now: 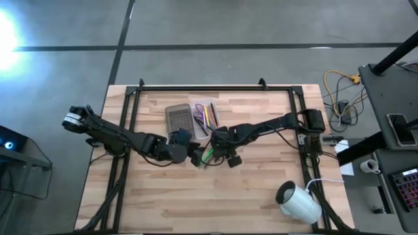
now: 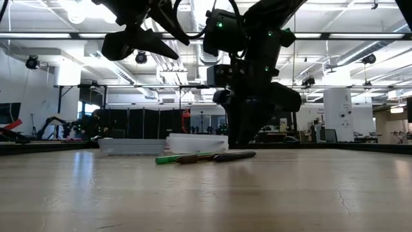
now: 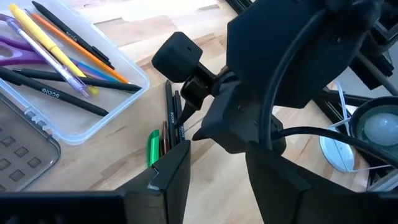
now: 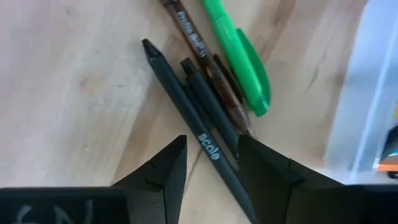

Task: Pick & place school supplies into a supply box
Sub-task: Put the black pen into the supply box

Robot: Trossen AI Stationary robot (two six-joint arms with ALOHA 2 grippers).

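A green pen [image 4: 239, 59], a brown pen [image 4: 199, 46] and two dark pens [image 4: 180, 99] lie side by side flat on the wooden table near its middle [image 1: 208, 155]. My right gripper [image 4: 211, 146] points down over them, open, with one finger on either side of the dark pens' near ends. I cannot see it touching them. My left gripper [image 1: 196, 158] hovers open and empty just left of the pens, raised above the table [image 2: 138, 38]. The clear supply box [image 3: 93, 118] holds yellow, orange and dark pens and purple scissors. Its grey lid [image 3: 25, 155] lies beside it.
The box [image 1: 206, 115] and lid [image 1: 177, 117] lie toward the table's far side, just behind both grippers. A white lamp [image 1: 299, 202] lies at the near right corner. The two arms' grippers are very close together over the loose pens.
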